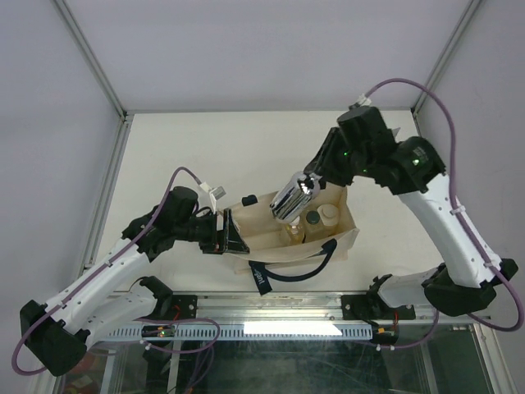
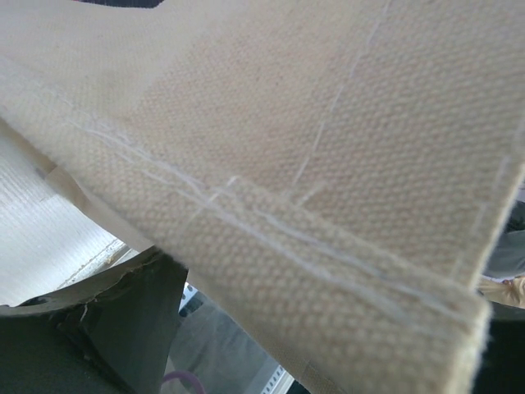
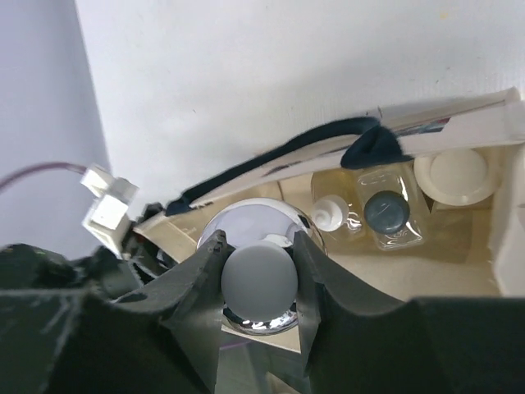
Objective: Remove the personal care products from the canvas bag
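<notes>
Reaches in low with the white-and-black left arm [image 1: 90, 287], black two-finger left gripper [image 1: 225, 234] held level; arches the white-and-black right arm [image 1: 455, 222] high, black right gripper [image 3: 257, 254] clamped on a silvery round bottle [image 1: 289, 201].

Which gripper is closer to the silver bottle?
Right. The right gripper clamps the silver bottle over the canvas bag; the left gripper is open at the bag's left end.

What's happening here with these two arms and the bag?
The right gripper has its jaws shut on the silvery bottle, holding it over the open canvas bag. The left gripper is at the bag's left end; it isn't gripping the cloth. Three capped bottles are inside the bag.
</notes>
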{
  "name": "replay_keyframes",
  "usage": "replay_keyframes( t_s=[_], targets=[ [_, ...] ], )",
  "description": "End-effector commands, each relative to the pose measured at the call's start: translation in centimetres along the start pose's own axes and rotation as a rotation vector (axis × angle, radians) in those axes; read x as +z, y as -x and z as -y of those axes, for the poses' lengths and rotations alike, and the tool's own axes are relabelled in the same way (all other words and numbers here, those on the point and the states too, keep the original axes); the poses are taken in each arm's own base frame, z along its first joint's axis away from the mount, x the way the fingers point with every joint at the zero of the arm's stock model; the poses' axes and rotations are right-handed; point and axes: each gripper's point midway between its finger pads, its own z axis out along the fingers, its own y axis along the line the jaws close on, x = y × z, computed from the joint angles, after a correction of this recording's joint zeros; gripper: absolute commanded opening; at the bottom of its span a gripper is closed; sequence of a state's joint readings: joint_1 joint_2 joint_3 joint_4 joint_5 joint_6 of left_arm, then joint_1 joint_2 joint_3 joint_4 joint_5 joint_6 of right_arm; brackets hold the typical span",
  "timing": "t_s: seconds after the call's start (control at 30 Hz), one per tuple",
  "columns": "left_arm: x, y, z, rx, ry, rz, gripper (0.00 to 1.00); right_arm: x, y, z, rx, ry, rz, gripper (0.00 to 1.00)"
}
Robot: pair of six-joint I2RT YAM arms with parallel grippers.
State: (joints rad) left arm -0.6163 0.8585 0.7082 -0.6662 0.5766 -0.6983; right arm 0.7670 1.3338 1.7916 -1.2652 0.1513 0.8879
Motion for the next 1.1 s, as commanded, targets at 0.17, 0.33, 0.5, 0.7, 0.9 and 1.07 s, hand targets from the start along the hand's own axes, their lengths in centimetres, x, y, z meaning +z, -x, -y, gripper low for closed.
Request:
replay_keyframes(
  t_s=[0.17,0.33,0.5,0.7,0.9,1.07],
  targets=[
    [0.0,0.7,-0.2,0.03,0.029,0.027,0.76,-11.0,9.6,-2.2,0.113,0.226,0.258,0.0],
    [-0.1,1.0,0.1,0.035,0.027,0.027,0.76,-11.2,13.3,1.1,0.12,0.114,0.372,0.0],
    [-0.2,1.1,0.3,0.045,0.032,0.02,0.76,-11.0,16.3,6.1,0.091,-0.085,0.487,0.0],
    [-0.1,1.2,-0.1,0.065,0.054,0.006,0.76,-9.7,17.6,12.1,0.016,-0.363,0.549,0.0],
    [-0.2,2.1,0.0,0.086,0.076,0.029,0.78,-4.5,17.1,17.0,-0.025,-0.5,0.554,0.0],
    [-0.4,3.0,0.1,0.124,0.095,0.054,0.78,-1.1,17.9,20.6,-0.008,-0.555,0.614,0.0]
  ],
)
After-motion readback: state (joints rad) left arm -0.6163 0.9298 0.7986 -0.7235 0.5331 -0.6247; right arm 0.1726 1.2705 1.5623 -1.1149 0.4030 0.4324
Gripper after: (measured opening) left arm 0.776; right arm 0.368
